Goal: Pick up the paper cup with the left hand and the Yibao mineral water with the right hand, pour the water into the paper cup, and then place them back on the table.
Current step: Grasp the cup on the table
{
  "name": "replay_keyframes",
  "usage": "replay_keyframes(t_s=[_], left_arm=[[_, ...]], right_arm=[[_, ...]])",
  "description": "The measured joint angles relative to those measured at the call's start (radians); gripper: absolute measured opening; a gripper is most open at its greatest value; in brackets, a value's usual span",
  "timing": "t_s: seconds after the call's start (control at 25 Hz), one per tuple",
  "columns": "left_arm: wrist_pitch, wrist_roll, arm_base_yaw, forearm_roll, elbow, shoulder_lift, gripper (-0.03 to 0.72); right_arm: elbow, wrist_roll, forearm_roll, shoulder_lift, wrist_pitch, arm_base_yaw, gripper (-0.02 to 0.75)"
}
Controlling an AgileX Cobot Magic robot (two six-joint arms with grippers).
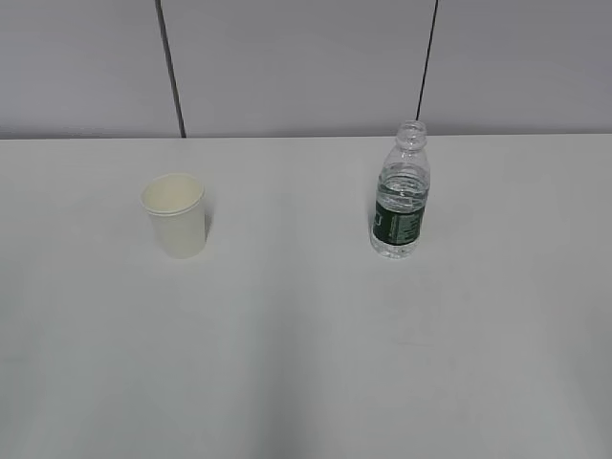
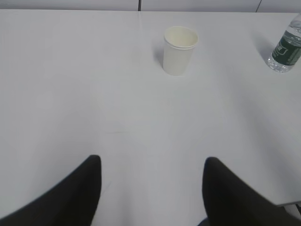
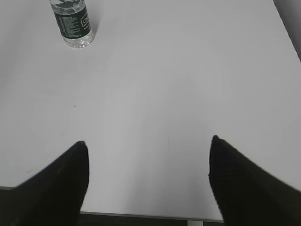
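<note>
The paper cup (image 1: pixel 174 215) stands upright and empty on the white table (image 1: pixel 306 363), left of centre; it shows in the left wrist view (image 2: pixel 179 50) far ahead. The Yibao mineral water (image 1: pixel 402 193) stands upright, uncapped, right of centre, and shows at the right edge of the left wrist view (image 2: pixel 287 47) and the top left of the right wrist view (image 3: pixel 72 22). My left gripper (image 2: pixel 153 162) is open and empty, well short of the cup. My right gripper (image 3: pixel 148 141) is open and empty near the table's front edge, far from the bottle. Neither arm shows in the exterior view.
A grey wall with two dark vertical seams (image 1: pixel 170 67) stands behind the table. The table's front edge (image 3: pixel 141 215) and right edge (image 3: pixel 287 28) show in the right wrist view.
</note>
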Motion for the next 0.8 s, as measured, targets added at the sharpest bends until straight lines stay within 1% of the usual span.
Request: replay_keyframes(t_s=[0.52,0.8], left_arm=[[0.0,0.0,0.0,0.0,0.0,0.0,0.391],[0.0,0.0,0.0,0.0,0.0,0.0,0.357]], right_arm=[[0.0,0.0,0.0,0.0,0.0,0.0,0.585],[0.0,0.0,0.0,0.0,0.0,0.0,0.585]])
